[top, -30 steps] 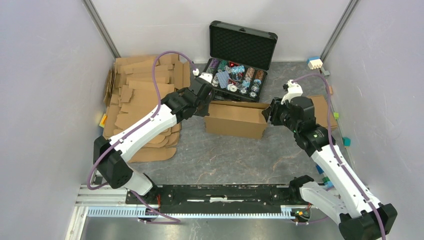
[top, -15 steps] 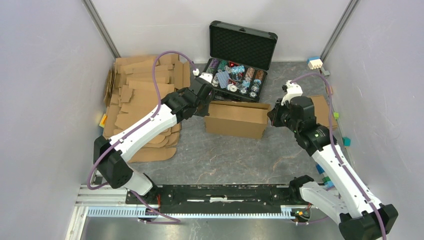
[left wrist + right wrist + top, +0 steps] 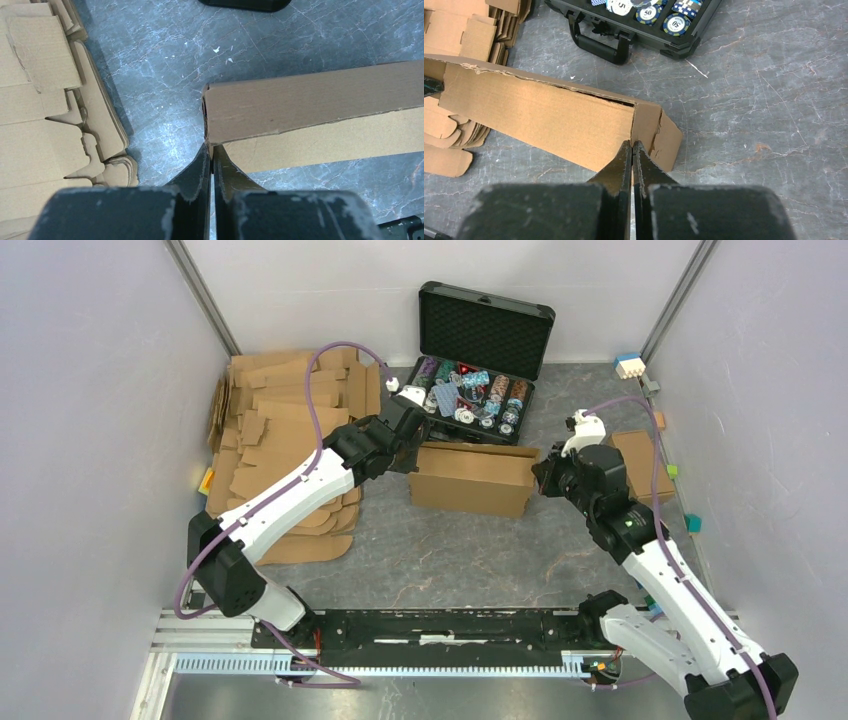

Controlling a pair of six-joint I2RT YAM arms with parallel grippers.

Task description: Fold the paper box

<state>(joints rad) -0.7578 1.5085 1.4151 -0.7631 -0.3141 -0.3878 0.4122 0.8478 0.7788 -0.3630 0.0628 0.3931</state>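
Note:
The paper box [image 3: 470,480] is a brown cardboard box, about as wide as the black case, lying across the middle of the table. My left gripper [image 3: 413,448] is at its left end. In the left wrist view my left gripper [image 3: 210,146] is shut, its tips pinching the box's [image 3: 310,97] left end corner. My right gripper [image 3: 538,478] is at the right end. In the right wrist view my right gripper [image 3: 631,144] is shut on the corner edge where the long wall [image 3: 539,115] meets the end flap.
An open black case [image 3: 478,390] of poker chips lies just behind the box. A stack of flat cardboard sheets [image 3: 285,440] lies at the left. A smaller cardboard box [image 3: 640,452] sits at the right by small coloured blocks [image 3: 693,523]. Walls close in on both sides.
My right gripper has shifted slightly nearer and left, staying at the box's right end. The left arm and the box have hardly moved.

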